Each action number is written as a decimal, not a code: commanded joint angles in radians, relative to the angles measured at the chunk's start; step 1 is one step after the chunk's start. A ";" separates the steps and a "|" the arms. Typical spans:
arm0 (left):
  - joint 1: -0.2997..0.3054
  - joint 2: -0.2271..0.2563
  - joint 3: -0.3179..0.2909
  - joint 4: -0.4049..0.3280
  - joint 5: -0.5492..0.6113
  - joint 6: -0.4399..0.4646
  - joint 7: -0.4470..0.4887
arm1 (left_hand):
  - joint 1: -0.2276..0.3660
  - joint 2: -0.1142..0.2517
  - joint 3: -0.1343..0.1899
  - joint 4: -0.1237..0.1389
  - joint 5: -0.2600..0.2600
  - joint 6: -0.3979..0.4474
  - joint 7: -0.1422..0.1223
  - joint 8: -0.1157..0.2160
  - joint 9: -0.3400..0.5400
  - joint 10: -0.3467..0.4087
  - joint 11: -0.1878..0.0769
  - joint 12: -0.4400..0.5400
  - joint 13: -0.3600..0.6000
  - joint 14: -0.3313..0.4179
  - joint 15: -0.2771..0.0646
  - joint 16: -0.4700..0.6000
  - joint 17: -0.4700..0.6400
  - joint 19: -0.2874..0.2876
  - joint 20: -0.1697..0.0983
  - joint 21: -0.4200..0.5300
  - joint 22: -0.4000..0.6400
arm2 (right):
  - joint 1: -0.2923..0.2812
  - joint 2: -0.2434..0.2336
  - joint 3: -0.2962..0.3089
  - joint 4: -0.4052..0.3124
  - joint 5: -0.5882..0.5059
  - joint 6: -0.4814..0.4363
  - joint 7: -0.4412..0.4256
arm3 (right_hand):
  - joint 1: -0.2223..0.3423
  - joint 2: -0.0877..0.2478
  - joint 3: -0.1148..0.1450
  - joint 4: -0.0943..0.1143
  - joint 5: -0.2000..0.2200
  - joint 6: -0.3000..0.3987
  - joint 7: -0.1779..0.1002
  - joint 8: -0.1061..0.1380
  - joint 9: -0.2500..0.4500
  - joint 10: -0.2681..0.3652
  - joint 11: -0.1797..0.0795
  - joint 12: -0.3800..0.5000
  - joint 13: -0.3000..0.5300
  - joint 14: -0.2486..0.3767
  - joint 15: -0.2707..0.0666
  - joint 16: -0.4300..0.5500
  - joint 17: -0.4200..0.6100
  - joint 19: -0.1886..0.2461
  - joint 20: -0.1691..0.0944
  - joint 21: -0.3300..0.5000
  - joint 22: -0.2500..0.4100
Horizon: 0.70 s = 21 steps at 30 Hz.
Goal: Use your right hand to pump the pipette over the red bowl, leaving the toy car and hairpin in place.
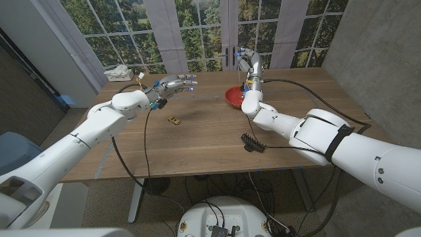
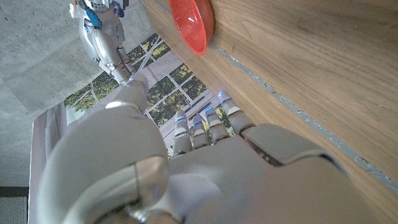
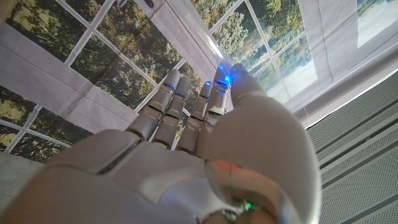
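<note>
Pipette (image 1: 235, 56) upright in closed right-hand fingers (image 1: 248, 60) above red bowl (image 1: 235, 97); left fingers (image 1: 176, 83) spread, empty

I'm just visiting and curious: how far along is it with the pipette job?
The right hand is raised above the red bowl, seemingly holding the thin pipette there, so pumping looks underway or about to start. The toy car and hairpin lie untouched. The left hand hovers empty.
</note>
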 commanded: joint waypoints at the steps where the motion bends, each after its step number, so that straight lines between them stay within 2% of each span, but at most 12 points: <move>1: -0.002 0.001 0.001 -0.008 0.003 0.005 0.001 | -0.010 -0.001 0.002 -0.005 -0.002 0.007 0.001 0.003 0.002 -0.002 -0.001 0.009 0.002 -0.003 0.001 0.009 0.002 -0.004 0.003 0.004 0.001 | -0.001 0.001 0.007 0.000 -0.001 0.015 -0.004 | 0.003 -0.004 -0.003 0.000 -0.003 -0.006 -0.008 -0.003 0.001 -0.002 -0.001 0.003 0.004 0.010 -0.168 0.003 0.004 0.007 -0.019 0.009 0.005; 8: -0.001 0.001 0.001 -0.008 0.001 0.004 0.000 | -0.010 0.000 0.004 -0.006 -0.002 0.006 0.001 0.002 0.002 -0.003 -0.003 0.008 0.002 -0.003 0.002 0.009 0.002 -0.004 0.004 0.005 0.001 | 0.000 0.001 0.005 0.000 -0.005 0.014 -0.007 | 0.002 -0.006 -0.006 0.001 -0.007 -0.030 -0.013 -0.016 -0.005 -0.005 -0.001 0.001 0.006 0.010 -0.166 0.002 0.004 0.006 -0.017 0.014 0.005; 21: -0.006 -0.001 0.003 -0.003 0.003 0.005 -0.003 | -0.011 0.000 0.005 -0.008 -0.003 0.007 0.001 0.002 0.002 -0.004 -0.002 0.008 0.002 -0.004 0.002 0.008 0.002 -0.005 0.003 0.005 0.001 | 0.001 0.004 0.009 0.000 0.004 0.000 0.015 | -0.011 -0.005 -0.013 0.009 -0.012 -0.036 -0.011 -0.022 -0.011 -0.010 -0.003 -0.002 0.007 0.011 -0.161 0.001 0.004 0.004 -0.016 0.021 0.005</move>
